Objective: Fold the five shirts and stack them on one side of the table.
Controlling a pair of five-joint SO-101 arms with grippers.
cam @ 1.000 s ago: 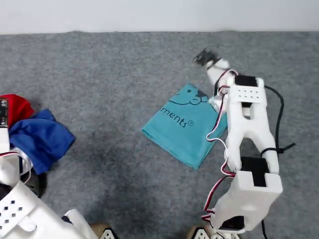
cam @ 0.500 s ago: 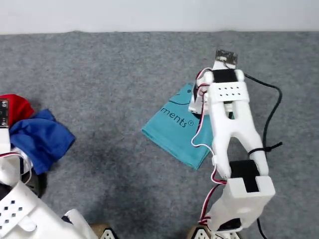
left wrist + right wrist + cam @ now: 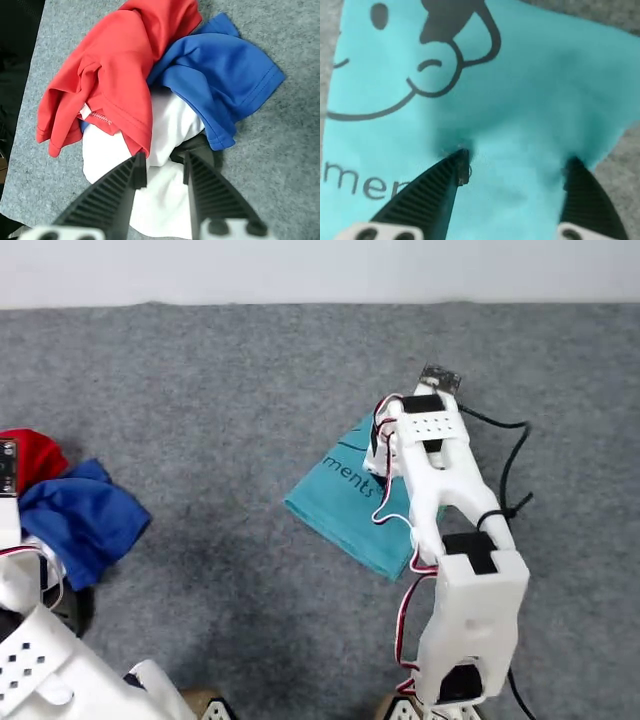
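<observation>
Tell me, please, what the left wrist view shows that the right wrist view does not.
Left wrist view: a red shirt, a blue shirt and a white shirt heaped, with the left tool open over the white one. Right wrist view: a teal shirt with a cartoon print, the right tool open, its tips on the cloth. Both: the grey table cover.

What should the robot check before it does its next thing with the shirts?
1. Right gripper open and down on the teal shirt: ok.
2. Teal shirt folded flat: ok.
3. Red shirt, blue shirt and white shirt folded: not ok, they lie crumpled in one heap.
4. Left gripper open over that heap: ok.
5. Side of the table picked for the stack: cannot tell.
</observation>
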